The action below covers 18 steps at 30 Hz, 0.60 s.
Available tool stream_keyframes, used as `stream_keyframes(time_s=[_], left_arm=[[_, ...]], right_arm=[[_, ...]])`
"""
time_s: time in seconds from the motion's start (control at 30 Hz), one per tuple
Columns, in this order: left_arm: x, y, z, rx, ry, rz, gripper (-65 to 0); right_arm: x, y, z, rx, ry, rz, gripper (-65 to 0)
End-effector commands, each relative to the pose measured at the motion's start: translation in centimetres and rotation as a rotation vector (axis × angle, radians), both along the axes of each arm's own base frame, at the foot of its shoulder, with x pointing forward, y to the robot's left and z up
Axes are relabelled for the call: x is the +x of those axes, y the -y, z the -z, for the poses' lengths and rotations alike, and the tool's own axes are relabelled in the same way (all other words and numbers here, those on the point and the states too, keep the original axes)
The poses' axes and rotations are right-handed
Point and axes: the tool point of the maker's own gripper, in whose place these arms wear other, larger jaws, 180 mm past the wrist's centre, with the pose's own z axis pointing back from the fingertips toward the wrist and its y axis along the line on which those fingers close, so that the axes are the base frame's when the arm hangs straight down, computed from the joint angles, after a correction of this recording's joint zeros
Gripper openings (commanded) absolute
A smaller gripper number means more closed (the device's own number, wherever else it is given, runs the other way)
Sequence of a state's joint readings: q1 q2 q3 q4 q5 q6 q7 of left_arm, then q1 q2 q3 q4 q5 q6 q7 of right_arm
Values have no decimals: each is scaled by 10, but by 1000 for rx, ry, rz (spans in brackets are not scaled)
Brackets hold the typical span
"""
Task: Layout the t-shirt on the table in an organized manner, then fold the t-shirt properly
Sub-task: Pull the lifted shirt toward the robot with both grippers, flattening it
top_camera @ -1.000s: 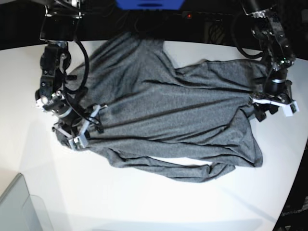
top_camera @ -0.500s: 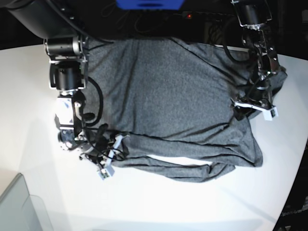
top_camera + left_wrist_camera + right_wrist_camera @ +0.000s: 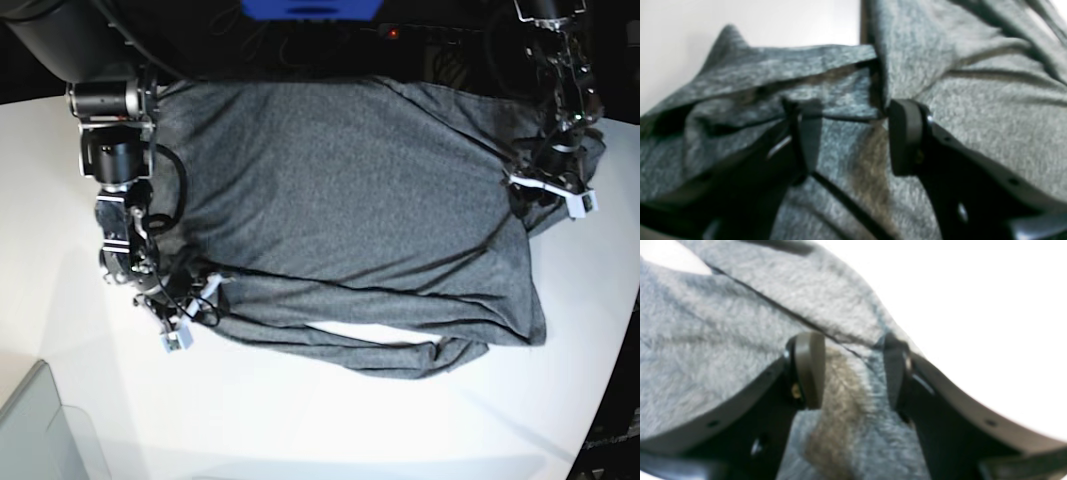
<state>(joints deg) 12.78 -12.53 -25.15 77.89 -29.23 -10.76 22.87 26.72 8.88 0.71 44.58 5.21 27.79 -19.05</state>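
Observation:
The dark heather-grey t-shirt (image 3: 350, 190) lies spread over the back half of the white table (image 3: 330, 430), with its near edge bunched into folds. My left gripper (image 3: 545, 195) is at the shirt's right edge, part open over a fold of cloth; in the left wrist view the gripper (image 3: 855, 136) has fabric (image 3: 940, 100) between its pads. My right gripper (image 3: 185, 320) is at the shirt's lower left corner, and in the right wrist view it (image 3: 853, 373) is part open over bunched cloth (image 3: 723, 340). Creases run from both grippers across the shirt.
A clear, greyish container corner (image 3: 35, 430) sits at the front left. The table's curved edge (image 3: 612, 370) runs down the right side. Behind the back edge are dark equipment and a blue object (image 3: 310, 8).
Both grippers have moved apart, dragging the shirt. Its upper part now lies wider and flatter. The front folds have stayed in place.

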Motion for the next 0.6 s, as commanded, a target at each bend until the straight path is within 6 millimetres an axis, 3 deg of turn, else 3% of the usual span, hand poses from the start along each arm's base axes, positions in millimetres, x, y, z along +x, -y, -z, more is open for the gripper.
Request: stream_keyframes(time_s=[0.0,0.13,0.23,0.33,0.57], left_arm=[[-16,-3,11,6,-71,-2,-329],[-31,-21,11,9,-76,-67,-329],[-32,-20,1,1,-45,-92,-329],[-23,-12,-24,18,22,-68,-329],[15,15,-94,31,231,-30,-329]], right_arm=[[2,18,-3,-31,-9,31,-356],[-4,43,5,-16,-23,147,-356],[-7,54,9,-26,-33,204,-356],[-12,57,14,-29,-42,226,-356],[-7,54,-12,-49,45,209,-356]])
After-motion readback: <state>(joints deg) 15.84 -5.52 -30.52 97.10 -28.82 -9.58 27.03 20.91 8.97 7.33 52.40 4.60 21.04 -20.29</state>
